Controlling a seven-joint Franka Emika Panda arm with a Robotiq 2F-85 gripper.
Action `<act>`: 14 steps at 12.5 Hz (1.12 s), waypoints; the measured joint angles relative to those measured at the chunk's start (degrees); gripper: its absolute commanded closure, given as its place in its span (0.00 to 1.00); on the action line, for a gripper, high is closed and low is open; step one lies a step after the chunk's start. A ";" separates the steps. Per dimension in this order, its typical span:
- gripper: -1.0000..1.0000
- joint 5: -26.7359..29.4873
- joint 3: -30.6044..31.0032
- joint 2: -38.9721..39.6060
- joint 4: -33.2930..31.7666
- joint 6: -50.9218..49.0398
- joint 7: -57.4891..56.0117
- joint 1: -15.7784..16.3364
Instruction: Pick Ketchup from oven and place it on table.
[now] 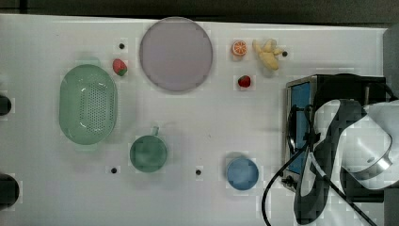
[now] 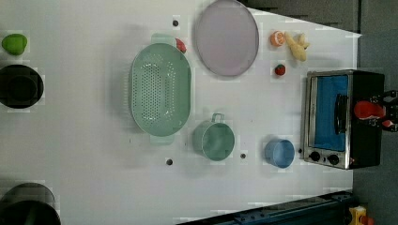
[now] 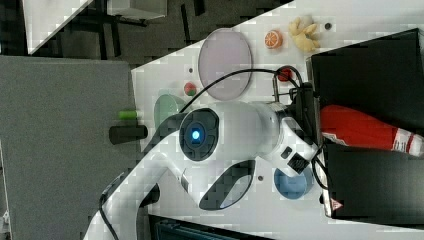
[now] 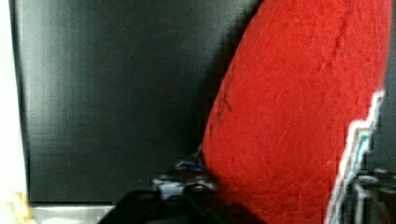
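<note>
The white bench (image 1: 197, 202) spans the top view, with the black toaster oven (image 2: 361, 145) at the right edge of the frame in the left view. The white Panda arm (image 3: 235, 135) reaches from the lower left of the right view toward the oven's black roof. On that roof lies the red Ketchup bottle (image 3: 357, 127), on its side, its label toward the right edge of the right view. In the left view, the pincer (image 2: 381, 111) sits at the far right of the frame, its dark fingers (image 2: 388, 96) on either side of the bottle's red body. They are closing on the bottle. In the wrist view the bottle looms at the right.
</note>
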 measured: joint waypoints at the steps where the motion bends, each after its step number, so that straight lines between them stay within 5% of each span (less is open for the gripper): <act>1: 0.37 -0.06 0.11 0.24 0.78 0.34 0.04 -0.01; 4: 0.37 0.90 -0.53 0.50 2.91 -0.48 -0.04 0.13; 8: 0.37 -6.63 -0.62 -2.08 9.12 -13.30 0.06 0.71; 14: 0.37 -6.61 9.29 -13.54 20.81 -27.36 0.03 4.46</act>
